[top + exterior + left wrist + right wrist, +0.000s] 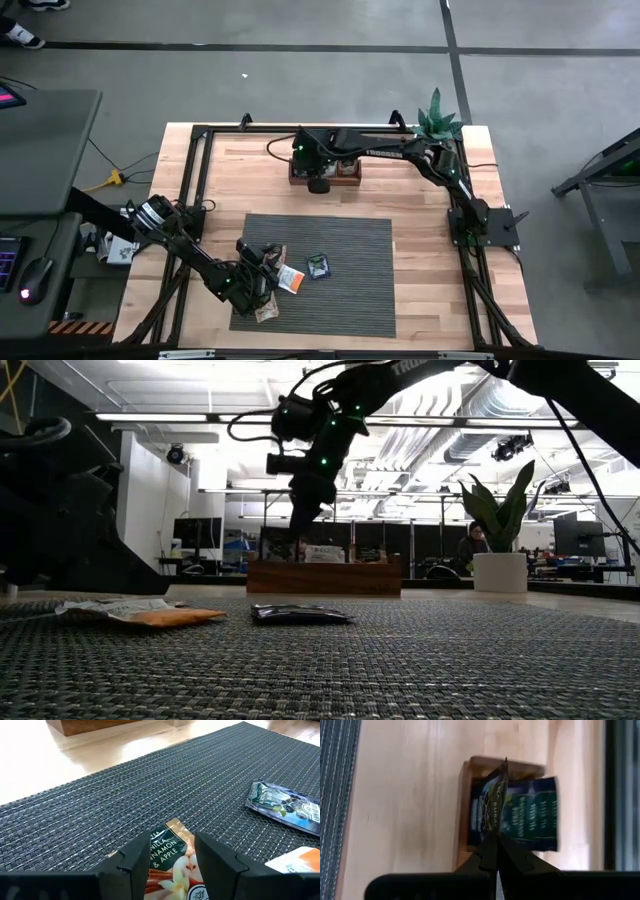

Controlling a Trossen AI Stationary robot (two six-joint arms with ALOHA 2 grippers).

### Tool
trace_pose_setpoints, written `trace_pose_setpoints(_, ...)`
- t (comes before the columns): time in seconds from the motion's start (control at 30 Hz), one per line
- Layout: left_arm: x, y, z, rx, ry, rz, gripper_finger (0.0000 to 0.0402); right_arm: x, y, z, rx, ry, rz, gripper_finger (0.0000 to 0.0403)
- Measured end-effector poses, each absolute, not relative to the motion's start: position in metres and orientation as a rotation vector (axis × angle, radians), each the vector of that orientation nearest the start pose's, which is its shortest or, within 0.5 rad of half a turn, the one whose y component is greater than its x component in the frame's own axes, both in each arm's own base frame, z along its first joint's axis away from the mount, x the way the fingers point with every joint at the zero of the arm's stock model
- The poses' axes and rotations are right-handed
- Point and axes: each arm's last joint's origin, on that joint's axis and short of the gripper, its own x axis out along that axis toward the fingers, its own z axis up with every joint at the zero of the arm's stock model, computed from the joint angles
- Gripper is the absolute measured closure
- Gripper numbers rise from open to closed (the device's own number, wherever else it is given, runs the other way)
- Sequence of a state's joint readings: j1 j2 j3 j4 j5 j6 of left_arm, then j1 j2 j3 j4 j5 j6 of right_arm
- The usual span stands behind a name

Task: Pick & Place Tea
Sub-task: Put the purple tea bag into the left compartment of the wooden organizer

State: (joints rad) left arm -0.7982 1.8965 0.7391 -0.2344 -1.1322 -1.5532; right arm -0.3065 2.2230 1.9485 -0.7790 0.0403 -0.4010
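Note:
My left gripper (172, 870) is open, low over the dark woven mat's near-left part (258, 268). Its fingers stand on either side of a tan vanilla-cinnamon-apple tea sachet (170, 857); whether they touch it I cannot tell. A dark sachet (318, 266) (282, 810) and an orange-white one (290, 280) (300, 862) lie flat on the mat just right of that gripper. Another tan sachet (267, 312) lies near the mat's near edge. My right gripper (496, 840) points down over the wooden box (296, 178) at the table's far side, shut on a dark green-blue sachet (496, 795). My right gripper pinches the dark green-blue sachet by one edge (495, 831) between its two fingers, from above and pointing down. The sachet shows its printed face at a slant and hangs straight below the fingertips, over the open wooden box (465, 810). Whether its lower end touches the box I cannot tell.
The wooden box (325, 575) holds at least one more dark green-blue sachet (532, 815). A potted plant (438, 120) (500, 520) stands at the far right corner. A black metal frame (195, 180) borders the table. The mat (350, 290) has bare room on its right half.

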Motion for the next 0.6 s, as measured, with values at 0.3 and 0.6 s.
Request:
trace_pose_setpoints(0.3,0.2086,-0.1765,0.0746,-0.316,0.358,0.714,0.025,0.4607,-0.1467,0.2151,-0.192,1.082,-0.12,0.04)
trace_pose_setpoints(0.6,0.2085,-0.1765,0.0745,-0.315,0.359,0.714,0.025,0.4606,-0.1467,0.215,-0.169,1.082,-0.136,0.0331)
